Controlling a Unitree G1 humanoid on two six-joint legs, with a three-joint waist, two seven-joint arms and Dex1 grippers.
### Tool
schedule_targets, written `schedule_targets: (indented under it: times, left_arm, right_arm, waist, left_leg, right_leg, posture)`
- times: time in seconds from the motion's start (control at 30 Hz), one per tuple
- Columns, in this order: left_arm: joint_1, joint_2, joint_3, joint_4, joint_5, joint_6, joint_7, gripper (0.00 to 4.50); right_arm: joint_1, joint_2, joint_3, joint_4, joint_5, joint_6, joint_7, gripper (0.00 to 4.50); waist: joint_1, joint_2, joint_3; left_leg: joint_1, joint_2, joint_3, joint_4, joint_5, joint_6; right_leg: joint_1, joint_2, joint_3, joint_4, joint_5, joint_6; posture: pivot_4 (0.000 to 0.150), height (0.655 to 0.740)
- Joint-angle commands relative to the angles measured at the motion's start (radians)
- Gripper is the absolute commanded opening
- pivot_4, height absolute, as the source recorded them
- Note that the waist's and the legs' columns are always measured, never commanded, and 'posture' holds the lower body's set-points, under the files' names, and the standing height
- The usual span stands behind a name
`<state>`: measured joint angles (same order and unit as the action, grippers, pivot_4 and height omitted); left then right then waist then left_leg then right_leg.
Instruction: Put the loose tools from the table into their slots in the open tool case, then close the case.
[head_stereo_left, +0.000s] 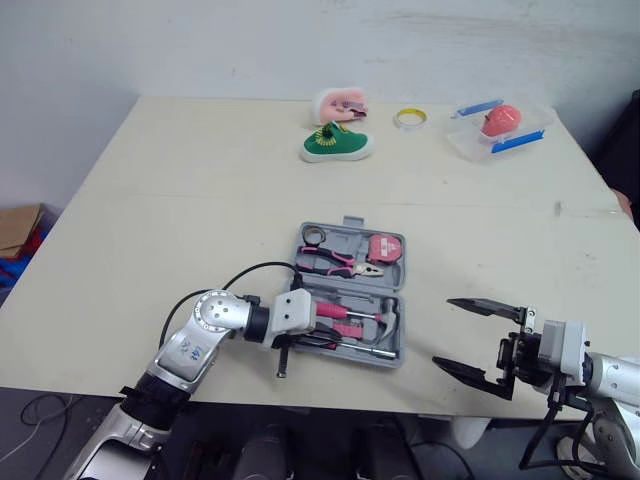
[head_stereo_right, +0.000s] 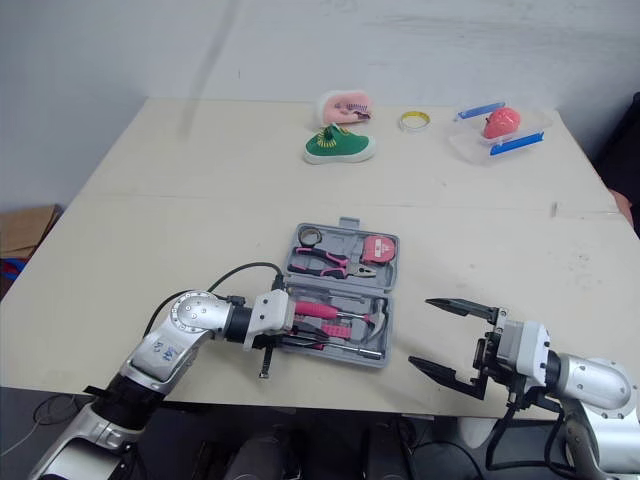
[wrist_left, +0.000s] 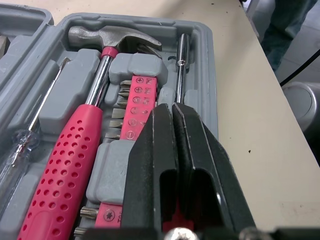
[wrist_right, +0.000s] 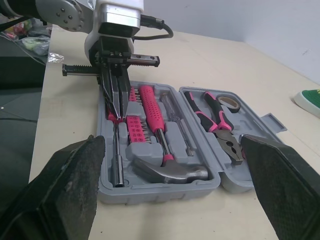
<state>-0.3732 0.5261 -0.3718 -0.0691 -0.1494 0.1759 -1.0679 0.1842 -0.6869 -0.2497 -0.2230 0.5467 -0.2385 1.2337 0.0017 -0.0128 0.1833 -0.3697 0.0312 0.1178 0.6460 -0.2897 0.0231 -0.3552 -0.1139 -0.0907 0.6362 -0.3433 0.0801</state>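
Head view, case: lay open near the front edge of the worktop.
Head view, left tool: reached from the left into the case's near half.
Head view, right tool: fingers spread wide, to the right of the case and apart from it.
Left wrist view, left tool: fingers pressed together, tips over the driver, beside the bit rack.
Left wrist view, hammer: seated in its slot.
Right wrist view, pliers: lay in the far half of the case.
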Motion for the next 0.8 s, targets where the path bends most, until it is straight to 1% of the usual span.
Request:
schedule_targets:
  times: [0.03,0.1,0.2,0.23,0.27,0.3,0.33,0.37,0.43,0.5,0.6,0.63,0.67,0.7,0.8]
  left_arm:
    - [0.060,0.044,-0.069,0.102,0.123,0.103,0.043,0.04]
    - [0.061,0.059,-0.092,0.106,0.138,0.096,0.034,0.04]
    - [0.070,0.036,-0.085,0.113,0.121,0.039,0.060,0.04]
    - [0.071,0.016,-0.058,0.108,0.086,0.005,0.063,0.04]
    - [0.070,-0.013,-0.008,0.092,0.020,-0.040,0.057,0.04]
    - [0.073,-0.043,0.053,0.058,-0.082,-0.079,0.022,0.04]
    - [0.076,-0.057,0.105,-0.002,-0.195,-0.116,-0.048,0.04]
    - [0.079,-0.064,0.135,-0.042,-0.265,-0.138,-0.100,0.04]
    - [0.043,-0.050,0.179,-0.052,-0.258,-0.106,-0.067,0.04]
    - [0.011,-0.033,0.224,-0.026,-0.254,-0.080,-0.034,0.04]
    - [-0.016,-0.009,0.285,0.025,-0.265,-0.063,-0.020,0.00]
    - [-0.027,0.002,0.302,0.058,-0.247,-0.072,-0.011,0.00]
    - [-0.038,0.014,0.317,0.097,-0.226,-0.079,0.005,0.00]
    - [-0.047,0.021,0.326,0.125,-0.211,-0.084,0.014,0.00]
    - [-0.079,0.057,0.329,0.263,-0.120,-0.128,0.063,0.00]
  right_arm:
    - [0.011,0.009,-0.015,-0.002,-0.010,-0.008,-0.026,4.50]
    - [0.014,0.009,-0.014,0.000,-0.016,0.000,-0.039,4.50]
    - [-0.002,0.008,-0.014,0.002,-0.045,0.045,-0.107,4.50]
    - [-0.012,0.007,-0.015,-0.002,-0.055,0.067,-0.139,4.50]
    - [-0.029,0.007,-0.024,-0.009,-0.069,0.113,-0.199,4.50]
    - [-0.047,0.005,-0.032,-0.009,-0.102,0.151,-0.262,4.50]
    - [-0.066,0.002,-0.036,-0.003,-0.146,0.184,-0.326,4.50]
    - [-0.077,-0.001,-0.039,0.001,-0.176,0.205,-0.367,4.50]
    - [-0.087,0.000,-0.027,0.002,-0.150,0.211,-0.346,4.50]
    - [-0.104,-0.006,-0.006,0.003,-0.137,0.228,-0.323,4.50]
    - [-0.143,-0.013,0.028,0.019,-0.157,0.255,-0.318,3.67]
    - [-0.158,-0.015,0.042,0.027,-0.171,0.269,-0.322,3.25]
    - [-0.175,-0.018,0.058,0.040,-0.196,0.279,-0.332,2.72]
    - [-0.188,-0.021,0.070,0.050,-0.213,0.286,-0.339,2.32]
    - [-0.227,-0.043,0.128,0.093,-0.287,0.327,-0.352,0.80]
  waist:
    - [0.000,0.003,-0.009]
    - [0.000,0.005,-0.014]
    - [0.000,0.007,-0.019]
    - [0.000,0.008,-0.020]
    - [0.000,0.010,-0.021]
    - [0.000,0.011,-0.021]
    - [-0.001,0.011,-0.021]
    - [-0.003,0.011,-0.018]
    - [-0.001,0.007,-0.010]
    - [0.003,0.008,-0.009]
    - [-0.002,0.008,-0.009]
    - [-0.006,0.008,-0.008]
    - [-0.007,0.007,-0.008]
    - [-0.008,0.006,-0.007]
    - [-0.005,0.004,-0.004]
  left_leg:
    - [0.000,0.000,0.000,0.000,0.000,0.001]
    - [0.001,0.000,0.000,0.000,0.000,0.001]
    - [0.002,0.000,-0.001,-0.001,-0.001,0.000]
    - [0.002,0.000,-0.001,-0.001,-0.002,-0.001]
    - [0.002,0.000,-0.001,-0.001,-0.002,-0.002]
    - [0.001,0.000,-0.001,-0.001,-0.003,-0.002]
    - [0.001,0.000,-0.001,-0.001,-0.003,-0.002]
    - [-0.001,0.000,-0.001,0.000,-0.003,-0.002]
    - [-0.006,0.001,-0.001,0.000,-0.001,-0.003]
    - [-0.008,0.000,-0.003,-0.001,0.003,-0.001]
    - [-0.008,0.000,-0.003,-0.001,0.003,0.000]
    - [-0.008,0.000,-0.002,-0.001,0.002,0.001]
    - [-0.008,0.000,-0.002,-0.001,0.002,0.001]
    - [-0.008,0.000,-0.002,-0.001,0.002,0.001]
    - [-0.008,0.000,-0.002,0.000,0.001,0.003]
  right_leg:
    - [0.000,0.000,0.000,-0.001,0.000,0.000]
    - [0.001,0.000,0.000,-0.001,0.000,0.000]
    - [0.002,0.000,0.000,-0.002,0.000,0.000]
    - [0.002,0.000,0.000,-0.002,0.000,0.000]
    - [0.002,0.000,0.000,-0.003,0.000,0.000]
    - [0.002,-0.001,0.000,-0.003,0.000,0.000]
    - [0.001,-0.001,0.000,-0.003,0.000,0.000]
    - [-0.001,-0.001,0.000,-0.003,0.000,0.000]
    - [-0.006,-0.001,0.000,-0.002,-0.001,-0.001]
    - [-0.007,-0.001,-0.003,-0.002,-0.001,-0.003]
    - [-0.006,0.000,-0.004,-0.003,-0.001,-0.002]
    - [-0.005,0.000,-0.004,-0.004,-0.001,-0.002]
    - [-0.005,0.000,-0.004,-0.005,-0.001,-0.001]
    - [-0.005,0.000,-0.004,-0.005,-0.001,-0.001]
    - [-0.005,0.000,-0.004,-0.004,0.000,0.000]
  posture:
    - [0.150,0.7400]
    - [0.150,0.7400]
    - [0.150,0.7400]
    - [0.150,0.7400]
    - [0.150,0.7400]
    - [0.150,0.7400]
    - [0.150,0.7400]
    - [0.150,0.7400]
    - [0.150,0.7400]
    - [0.150,0.7400]
    - [0.150,0.7400]
    - [0.150,0.7400]
    - [0.150,0.7400]
    - [0.150,0.7400]
    - [0.150,0.7400]
